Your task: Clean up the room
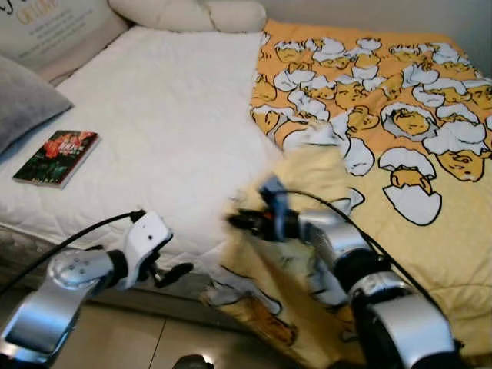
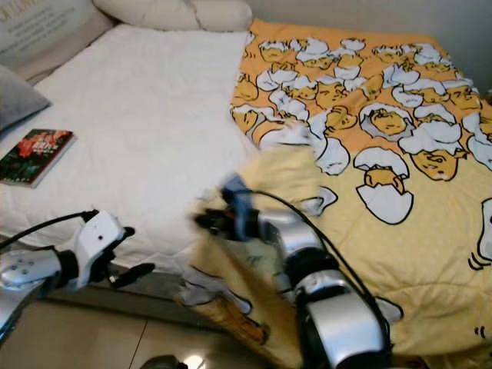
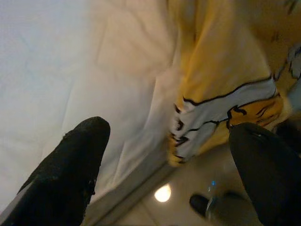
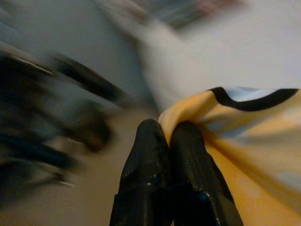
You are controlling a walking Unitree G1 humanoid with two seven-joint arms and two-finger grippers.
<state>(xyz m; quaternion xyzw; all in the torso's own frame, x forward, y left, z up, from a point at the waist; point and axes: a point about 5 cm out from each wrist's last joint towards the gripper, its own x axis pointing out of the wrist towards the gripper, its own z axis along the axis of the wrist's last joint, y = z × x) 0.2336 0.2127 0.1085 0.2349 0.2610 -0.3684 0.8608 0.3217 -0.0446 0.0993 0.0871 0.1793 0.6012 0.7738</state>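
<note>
While the left claw is waiting with fingers apart near the bed edge, the right claw is pinching only the yellow blanket corner lifted off the bed, so the thin fold is risking to slip out.

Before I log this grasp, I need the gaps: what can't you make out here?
- Book title: too small in the eye views.
- Right pincer, shut on the blanket edge: the background is motion-blurred in the right wrist view.
- Grey pillow: cut off by the left eye view's edge.
- Dark object on the floor: blurred in the left wrist view.
</note>
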